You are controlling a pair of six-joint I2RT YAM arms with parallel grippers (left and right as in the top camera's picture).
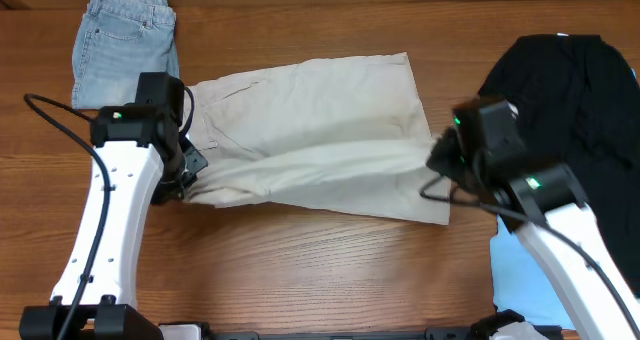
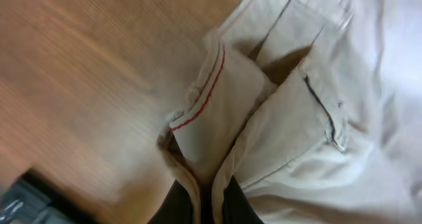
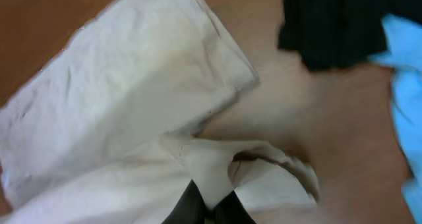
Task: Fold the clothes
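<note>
The pale beige shorts (image 1: 310, 130) lie spread across the middle of the table, waistband to the left, front half lifted and creased. My left gripper (image 1: 185, 170) is shut on the waistband edge; the left wrist view shows beige cloth (image 2: 277, 118) pinched between its black fingers (image 2: 210, 207). My right gripper (image 1: 440, 160) is shut on the leg hem; the right wrist view shows the hem (image 3: 217, 165) caught between its fingers (image 3: 212, 209). The black garment (image 1: 570, 100) lies at the right, the light-blue cloth (image 1: 525, 270) in front of it, the pale-blue denim shorts (image 1: 125, 40) folded at the back left.
The black garment (image 3: 336, 23) and light-blue cloth (image 3: 405, 85) lie close to the right gripper. Bare wooden table (image 1: 320, 270) stretches in front of the beige shorts. A black cable (image 1: 60, 130) loops from the left arm.
</note>
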